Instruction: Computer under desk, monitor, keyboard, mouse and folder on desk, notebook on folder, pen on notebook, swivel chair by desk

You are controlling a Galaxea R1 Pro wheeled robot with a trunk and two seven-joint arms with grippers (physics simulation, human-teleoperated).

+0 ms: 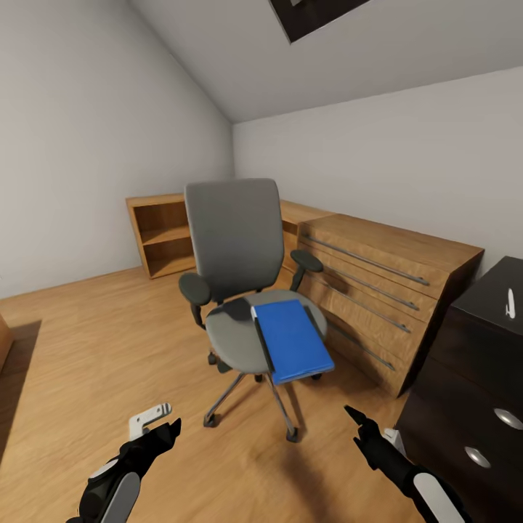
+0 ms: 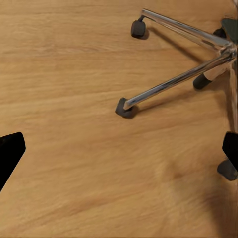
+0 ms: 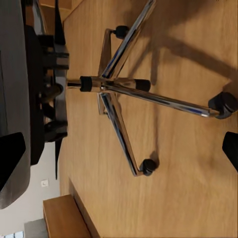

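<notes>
The swivel chair [image 1: 240,290] stands on the wood floor [image 1: 94,341] in front of a light-wood chest [image 1: 378,290], with the blue folder [image 1: 292,340] lying on its seat, atop a dark notebook [image 1: 259,336] whose edge shows beside it. At the right edge is a black chest of drawers, with a white pen [image 1: 511,303] on its top. The left gripper [image 1: 165,430] and the right gripper [image 1: 361,426] hang low before the chair, both with fingers spread wide and holding nothing; the wrist views show the chair's chrome base and castors.
</notes>
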